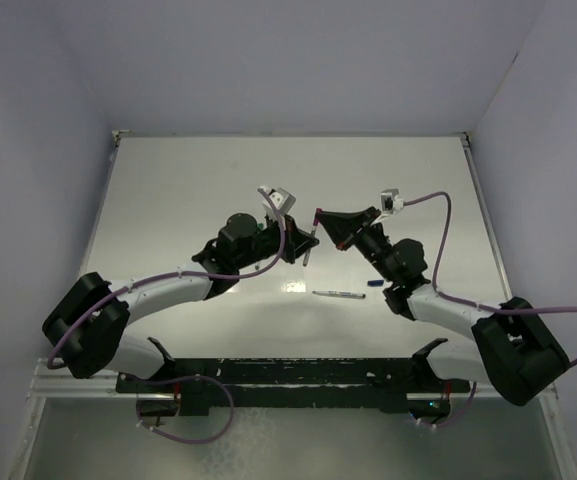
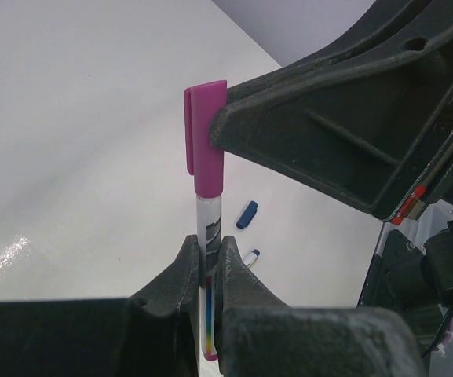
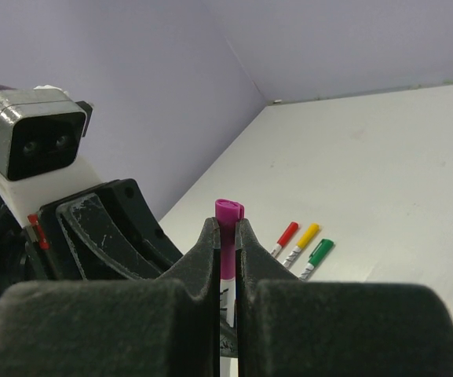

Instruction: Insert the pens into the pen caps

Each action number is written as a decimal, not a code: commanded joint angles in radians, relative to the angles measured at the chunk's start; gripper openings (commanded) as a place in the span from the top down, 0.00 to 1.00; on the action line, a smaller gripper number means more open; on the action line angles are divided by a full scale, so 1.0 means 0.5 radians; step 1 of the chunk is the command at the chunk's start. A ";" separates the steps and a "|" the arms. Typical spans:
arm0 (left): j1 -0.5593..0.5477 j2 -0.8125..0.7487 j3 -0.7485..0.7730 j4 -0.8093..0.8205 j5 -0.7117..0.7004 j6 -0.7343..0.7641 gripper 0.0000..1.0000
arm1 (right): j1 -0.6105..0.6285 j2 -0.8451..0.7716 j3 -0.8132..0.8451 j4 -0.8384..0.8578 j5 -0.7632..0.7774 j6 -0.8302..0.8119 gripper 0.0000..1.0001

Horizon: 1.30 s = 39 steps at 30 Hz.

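Observation:
My left gripper [image 2: 208, 247] is shut on the barrel of a whitish pen [image 2: 208, 224] and holds it upright above the table. A purple cap [image 2: 208, 137] sits on the pen's top end. My right gripper [image 3: 226, 228] is shut on this purple cap [image 3: 228, 214]. In the top view the two grippers, left [image 1: 306, 248] and right [image 1: 318, 216], meet at the table's middle. An uncapped pen [image 1: 338, 294] with a dark blue tip lies on the table, with a dark blue cap [image 1: 375, 285] beside it. The dark blue cap also shows in the left wrist view [image 2: 246, 214].
Three capped pens lie side by side on the table in the right wrist view: red [image 3: 286, 237], yellow [image 3: 305, 241] and green [image 3: 318, 254]. The left wrist camera housing [image 3: 31, 141] is close on the left. Purple walls enclose the white table [image 1: 218, 180].

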<state>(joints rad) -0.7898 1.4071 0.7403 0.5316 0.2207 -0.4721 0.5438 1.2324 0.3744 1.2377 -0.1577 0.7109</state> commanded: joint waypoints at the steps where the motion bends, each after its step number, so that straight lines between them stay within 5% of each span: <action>1: 0.055 -0.068 0.034 0.293 -0.048 -0.044 1.00 | 0.023 0.065 0.062 -0.023 -0.176 0.010 1.00; 21: 0.205 -0.168 0.309 0.262 -0.398 0.280 1.00 | 0.310 0.391 0.543 -1.244 -0.133 -0.315 1.00; 39: 0.295 -0.157 0.354 0.136 -0.467 0.333 1.00 | 0.449 0.592 0.733 -1.409 -0.079 -0.271 0.97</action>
<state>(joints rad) -0.6628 1.3891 0.7742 0.2844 0.0189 -0.3214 0.6865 1.5154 0.7738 0.7982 -0.0540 0.5755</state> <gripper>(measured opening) 0.050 0.027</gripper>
